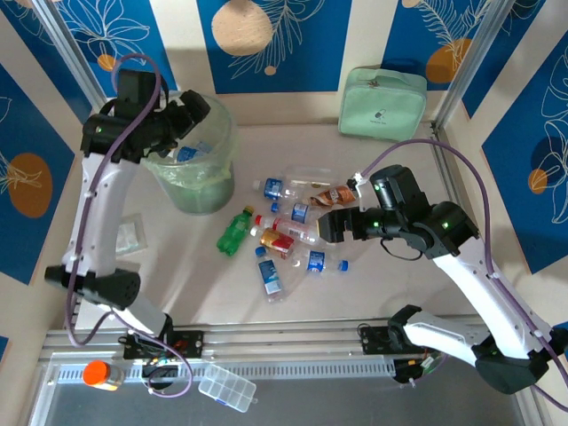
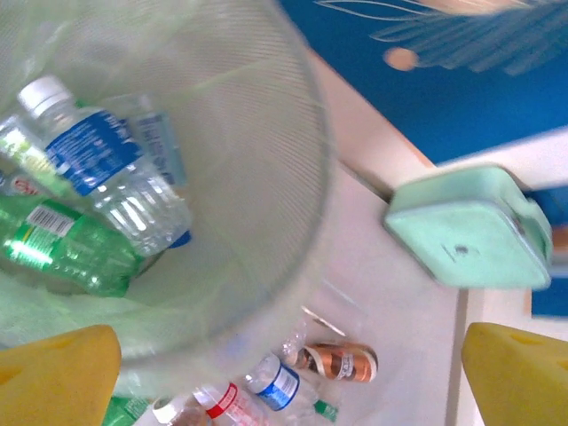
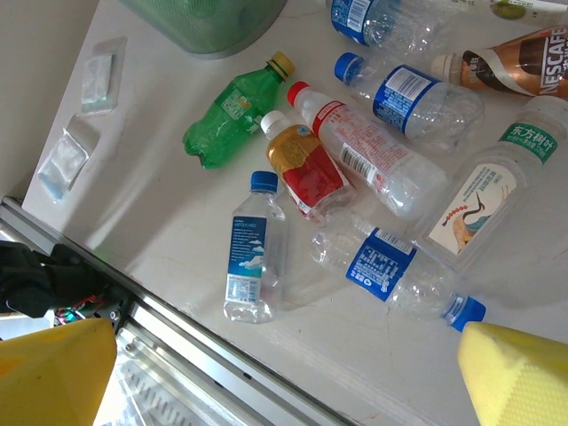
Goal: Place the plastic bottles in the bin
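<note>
Left claw [image 1: 188, 114] hangs over the bin [image 1: 229, 155], spread wide with nothing between its fingers (its own camera looks straight down the liner, where a blue-labelled bottle [image 2: 102, 160] and a green bottle in the bin [image 2: 62, 244] lie at the bottom). That arm is moving fast, well apart from the rest.

Over to the right claw [image 1: 327, 224]: it is also spread and empty, hovering above the loose bottles on the desk [image 1: 191, 284]. This is plainly the nearer arm. From above, the scatter fans from 7 to 11 o'clock of it, just beside it.

In the wrist view its yellow fingers [image 3: 53, 373] sit in the bottom corners, so the closing line runs 9 to 3. The slim clear bottle [image 3: 253, 248] lies 12 to 6 with its cap at 12, square across that line. I'd judge it the easy pick. The blue-capped bottle [image 3: 390, 271] slants 10 to 4 with its cap at 4, and would want a wrist turn first. The red-labelled bottle [image 3: 306, 164] and the green bottle on the desk [image 3: 231, 111] lie farther up.

From the pile, the bin stands at 10 o'clock in the top view.
</note>
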`<state>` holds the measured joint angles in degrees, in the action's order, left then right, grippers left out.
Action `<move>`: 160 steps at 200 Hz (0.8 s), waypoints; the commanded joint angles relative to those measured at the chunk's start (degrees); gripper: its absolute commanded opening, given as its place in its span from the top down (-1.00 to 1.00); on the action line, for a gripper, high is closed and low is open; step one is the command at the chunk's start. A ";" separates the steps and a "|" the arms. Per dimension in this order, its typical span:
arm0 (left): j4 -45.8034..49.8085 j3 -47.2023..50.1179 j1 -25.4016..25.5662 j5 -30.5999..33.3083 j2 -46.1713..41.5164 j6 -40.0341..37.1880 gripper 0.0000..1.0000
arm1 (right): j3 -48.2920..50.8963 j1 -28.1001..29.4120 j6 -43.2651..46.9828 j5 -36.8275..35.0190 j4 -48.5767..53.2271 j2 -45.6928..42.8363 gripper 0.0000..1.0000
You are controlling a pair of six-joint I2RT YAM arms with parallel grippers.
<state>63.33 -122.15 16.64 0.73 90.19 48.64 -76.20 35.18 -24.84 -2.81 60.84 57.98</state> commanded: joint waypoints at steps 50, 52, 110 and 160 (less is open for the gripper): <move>-2.44 18.89 17.21 -0.69 -15.12 -21.86 -0.73 | -0.15 0.58 0.49 0.72 -2.10 0.56 -0.95; -2.56 20.11 17.33 -0.59 -15.79 -22.08 -0.72 | -0.04 0.59 0.38 0.88 -2.19 0.56 -0.94; 0.06 41.18 18.07 1.41 -23.74 -26.76 -0.67 | 1.02 1.47 0.76 2.54 -1.08 2.27 -0.87; -6.50 55.12 18.34 7.48 -21.44 -27.54 -0.65 | 2.32 2.16 -1.29 2.93 0.73 5.39 -0.88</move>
<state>60.82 -70.89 34.52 4.43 67.42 23.18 -74.94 36.45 -24.75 -1.28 59.96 62.15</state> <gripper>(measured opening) 0.829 0.937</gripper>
